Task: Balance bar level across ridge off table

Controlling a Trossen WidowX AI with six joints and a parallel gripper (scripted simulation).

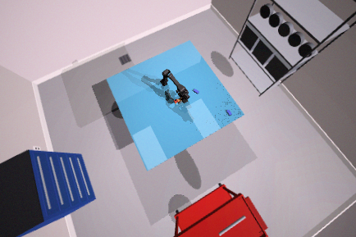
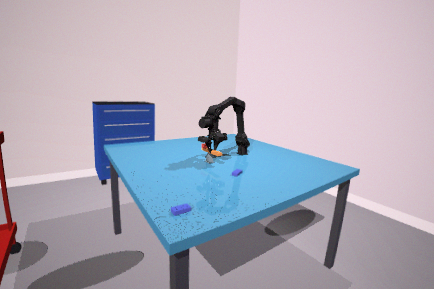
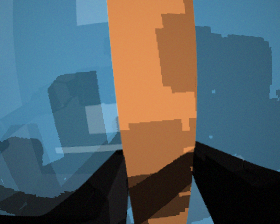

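Note:
The orange bar point(image 2: 217, 153) point(image 3: 151, 70) is between the fingers of my gripper point(image 3: 157, 153) point(image 2: 210, 150), which is shut on it. In the wrist view the bar runs from the top edge down between both fingertips. A small red part point(image 2: 204, 147) shows at the bar's left end in the exterior view; red and orange also show beneath the arm in the top view. A small grey ridge point(image 2: 209, 159) stands on the table just below the bar in the exterior view. Whether they touch, and whether the bar is level, I cannot tell. The ridge is not visible in the wrist view.
The blue table point(image 1: 164, 146) point(image 2: 300, 163) carries two small purple blocks. One block point(image 1: 196, 91) point(image 2: 237, 173) lies near the arm, the other point(image 1: 229, 112) point(image 2: 181, 209) near a table corner. A blue cabinet, a red cart and a shelf rack stand off the table.

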